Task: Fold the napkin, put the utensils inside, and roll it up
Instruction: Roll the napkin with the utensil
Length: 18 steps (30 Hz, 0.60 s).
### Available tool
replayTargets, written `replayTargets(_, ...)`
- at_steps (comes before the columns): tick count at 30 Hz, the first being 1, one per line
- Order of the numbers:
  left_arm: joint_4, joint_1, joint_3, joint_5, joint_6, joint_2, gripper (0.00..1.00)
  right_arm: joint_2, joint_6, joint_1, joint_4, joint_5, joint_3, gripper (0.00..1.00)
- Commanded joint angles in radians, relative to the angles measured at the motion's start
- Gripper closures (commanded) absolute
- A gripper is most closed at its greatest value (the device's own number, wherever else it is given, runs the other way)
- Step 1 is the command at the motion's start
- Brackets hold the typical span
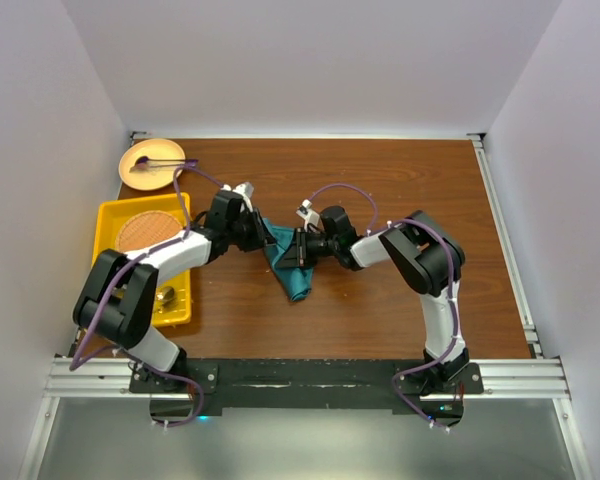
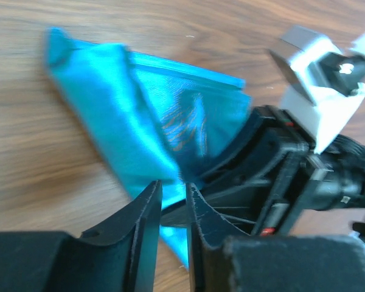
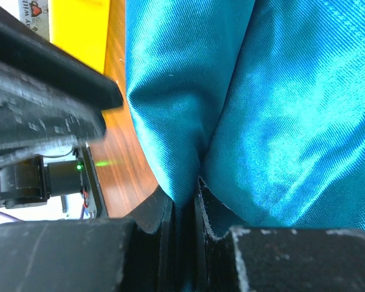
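From above we see the napkin (image 1: 292, 275) bunched into a loose wedge on the bench (image 1: 410, 180). It is held only by the right tool. The left tool (image 1: 264, 236) is above its upper left edge and the right tool (image 1: 298, 250) on its right edge, so the two tools sit almost nose to nose. The cloth's point trails below both tools, toward the arm bases.

The left wrist view shows what the top view cannot. The left tool (image 2: 172, 198) has its jaws nearly together, with nothing between them. The cloth spreads ahead of it in layered folds, and the right tool's dark body is just ahead to the right, against the fabric.

In the right wrist view the right tool (image 3: 182, 204) is drawn tight on a crease, and teal cloth fills nearly everything ahead of it.

For room, the yellow tray (image 1: 105, 215) with its brown disc (image 1: 148, 230) lies close behind the left tool, and a plate (image 1: 132, 178) sits beyond the tray. Behind and beyond the right tool we see bare wood, with the bench edges well apart from it.
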Motion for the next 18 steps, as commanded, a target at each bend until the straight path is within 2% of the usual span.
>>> replayTargets(1,0.208,0.011,-0.04,0.132,-0.084,0.064,0.78,0.062,-0.04,-0.004,-0.149,0.06,-0.039,1.0)
replayTargets(7,0.285,0.022,-0.042,0.088,-0.089,0.168,0.83,0.034,-0.063,-0.004,-0.195,0.077,-0.039,0.96)
replayTargets(10,0.311,0.047,-0.059,0.097,-0.108,0.216,0.85,-0.002,-0.095,0.001,-0.258,0.095,-0.032,0.91)
replayTargets(14,0.281,0.048,-0.046,0.077,-0.098,0.271,0.87,-0.073,-0.193,0.025,-0.434,0.187,0.015,0.74)
replayTargets(15,0.267,0.048,-0.043,0.069,-0.096,0.277,0.87,-0.1,-0.237,0.033,-0.52,0.216,0.031,0.67)
replayTargets(18,0.242,0.048,-0.045,0.052,-0.084,0.29,0.88,-0.137,-0.297,0.059,-0.649,0.295,0.083,0.57)
